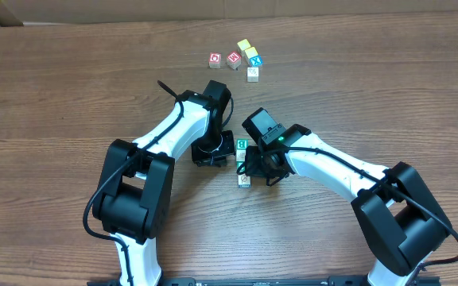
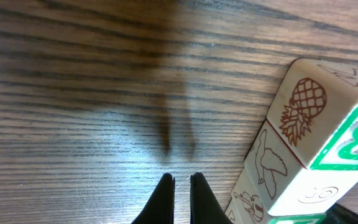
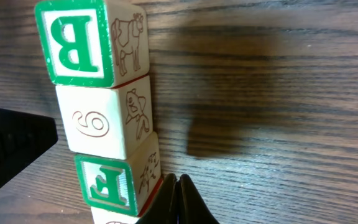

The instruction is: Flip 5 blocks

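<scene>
Overhead, the row of blocks (image 1: 242,146) was partly hidden between the two wrists, its long axis running from near to far across the bench (image 1: 54,119). Its end block was cut off in both wrist views. Farther back, six more blocks (image 1: 252,56) were clustered. The left gripper (image 2: 181,182) and right gripper (image 3: 176,182) were pinched fully closed just beside the row, with nothing held.

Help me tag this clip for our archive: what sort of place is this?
Likely a robot lab bench, not a home: a left arm and a right arm are mounted at a wood-grain table, with small alphabet blocks on it and what looks like cardboard behind.
</scene>
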Tool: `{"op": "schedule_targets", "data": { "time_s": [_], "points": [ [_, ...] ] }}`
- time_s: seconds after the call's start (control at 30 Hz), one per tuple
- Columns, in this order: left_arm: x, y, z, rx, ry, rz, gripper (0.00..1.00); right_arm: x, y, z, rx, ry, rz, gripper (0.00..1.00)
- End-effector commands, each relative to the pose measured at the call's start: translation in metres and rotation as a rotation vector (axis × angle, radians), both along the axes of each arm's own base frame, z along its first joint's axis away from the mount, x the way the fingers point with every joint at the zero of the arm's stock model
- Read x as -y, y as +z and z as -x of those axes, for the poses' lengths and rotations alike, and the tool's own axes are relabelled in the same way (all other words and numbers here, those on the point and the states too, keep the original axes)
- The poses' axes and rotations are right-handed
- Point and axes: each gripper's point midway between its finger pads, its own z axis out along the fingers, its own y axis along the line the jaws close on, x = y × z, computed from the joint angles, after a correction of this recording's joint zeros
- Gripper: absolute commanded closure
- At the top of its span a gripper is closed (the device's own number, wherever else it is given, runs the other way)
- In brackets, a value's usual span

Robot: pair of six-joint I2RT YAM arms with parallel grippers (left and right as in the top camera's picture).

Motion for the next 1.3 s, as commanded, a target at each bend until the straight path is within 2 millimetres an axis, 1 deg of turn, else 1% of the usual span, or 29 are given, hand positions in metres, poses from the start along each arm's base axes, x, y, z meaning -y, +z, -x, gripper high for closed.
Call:
{"op": "schedule_targets", "data": {
  "time_s": [0.0,0.43,0.5,1.27],
  "points": [
    [0.000,-0.006,0.003,-0.010,-0.023,-0.009,0.96,-0.011,0.016,-0.005,0.023,0.005,-0.050,0.96],
    [0.002,-0.006,0.001,0.001,-0.022,-0.004,0.96,-0.014,0.017,-0.006,0.029,0.016,-0.064,0.96],
    [0.002,-0.006,0.001,0.001,-0.022,-0.004,0.96,-0.019,0.019,-0.005,0.035,0.059,-0.087,0.96],
    [0.002,-0.006,-0.002,0.011,-0.023,-0.001,0.96,-0.022,0.020,-0.006,0.052,0.099,-0.098,0.96]
  ]
}}
